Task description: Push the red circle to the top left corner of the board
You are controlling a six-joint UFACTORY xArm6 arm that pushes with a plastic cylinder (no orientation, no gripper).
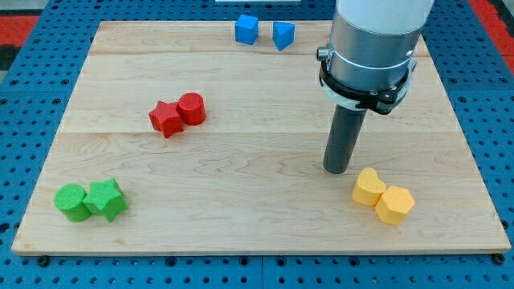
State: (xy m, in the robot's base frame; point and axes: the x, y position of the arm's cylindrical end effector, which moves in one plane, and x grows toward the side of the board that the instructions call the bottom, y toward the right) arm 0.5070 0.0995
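**A:** so where's the red circle block rn?

**B:** left of centre on the pale wooden worktop, touching the red star block on its left. my tip is well apart from it, over on the view's right, just up-left of the yellow heart block and yellow hexagon block.

**A:** hand open or closed?

**B:** no hand here, it's just a dark rod. two blue blocks up top, green pair bottom left.
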